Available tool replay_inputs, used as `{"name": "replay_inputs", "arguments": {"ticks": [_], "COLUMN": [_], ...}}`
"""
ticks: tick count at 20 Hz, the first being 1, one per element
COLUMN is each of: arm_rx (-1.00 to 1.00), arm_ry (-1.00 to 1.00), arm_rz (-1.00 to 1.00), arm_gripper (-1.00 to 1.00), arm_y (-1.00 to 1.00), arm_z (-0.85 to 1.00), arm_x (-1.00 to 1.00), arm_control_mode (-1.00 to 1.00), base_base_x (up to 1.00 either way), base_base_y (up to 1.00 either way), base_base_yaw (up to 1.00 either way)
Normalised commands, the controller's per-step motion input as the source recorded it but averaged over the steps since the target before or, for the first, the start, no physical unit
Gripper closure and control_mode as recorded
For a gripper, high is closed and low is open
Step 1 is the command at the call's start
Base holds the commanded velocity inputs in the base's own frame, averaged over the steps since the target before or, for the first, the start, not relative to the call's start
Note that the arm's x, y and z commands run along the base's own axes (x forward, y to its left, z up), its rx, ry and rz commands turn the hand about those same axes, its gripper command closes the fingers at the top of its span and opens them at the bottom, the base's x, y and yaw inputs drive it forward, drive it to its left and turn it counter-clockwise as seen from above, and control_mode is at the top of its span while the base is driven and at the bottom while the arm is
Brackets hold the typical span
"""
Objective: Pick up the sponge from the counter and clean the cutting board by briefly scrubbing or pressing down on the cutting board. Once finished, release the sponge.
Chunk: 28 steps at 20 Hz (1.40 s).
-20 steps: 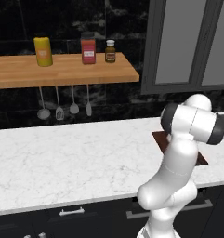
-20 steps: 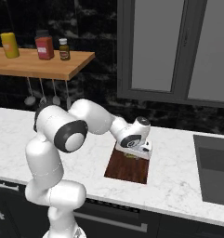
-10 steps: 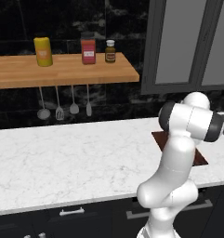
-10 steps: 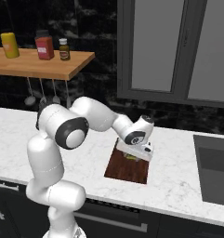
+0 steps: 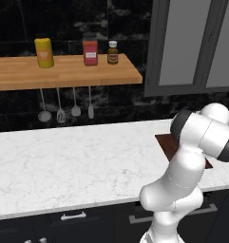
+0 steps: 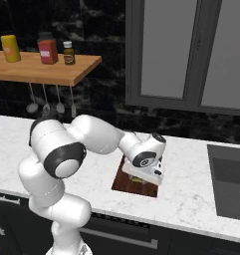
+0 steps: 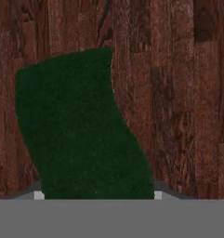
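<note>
The dark green sponge [image 7: 81, 135] lies pressed against the reddish-brown cutting board [image 7: 178, 93]. My gripper [image 7: 98, 195] is shut on it, and a grey fingertip [image 7: 39, 195] shows at each side of the sponge's near end. From the right base view the gripper [image 6: 141, 177] points straight down onto the cutting board [image 6: 124, 183], with a sliver of the yellow-green sponge [image 6: 136, 178] under the hand. The board rests on the white marble counter [image 6: 191, 199]. From the left, the arm covers most of the cutting board [image 5: 165, 142].
A wooden shelf [image 5: 63, 71] with a yellow can, a red jar and a small bottle hangs over the counter [image 5: 63, 166], and utensils [image 5: 75, 110] dangle below it. A dark sink [image 6: 231, 184] sits to the right of the board. Grey cabinet doors are above.
The hand has shifted slightly to the right and lower over the cutting board, still holding the sponge. The base and the other things have not moved.
</note>
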Motion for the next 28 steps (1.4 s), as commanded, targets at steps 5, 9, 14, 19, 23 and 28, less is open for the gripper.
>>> {"name": "replay_inputs", "arguments": {"ticks": [5,9,14,19,23,28], "arm_rx": [0.0,0.0,0.0,0.06,0.11,0.1], "arm_ry": [0.0,0.04,0.04,0.0,0.0,0.0], "arm_rz": [0.0,0.03,0.06,0.02,0.0,0.0], "arm_gripper": [1.0,1.0,1.0,1.0,1.0,1.0], "arm_y": [0.26,0.32,0.34,0.08,0.0,0.0], "arm_z": [-0.21,-0.2,-0.17,-0.01,0.0,0.0], "arm_x": [-0.77,-0.34,0.0,0.36,0.49,0.54], "arm_control_mode": [-1.0,-1.0,-1.0,-1.0,-1.0,-1.0], "base_base_x": [0.0,0.0,0.0,0.0,0.0,0.0], "base_base_y": [0.0,0.0,0.0,0.0,0.0,0.0], "base_base_yaw": [0.0,0.0,0.0,0.0,0.0,0.0]}}
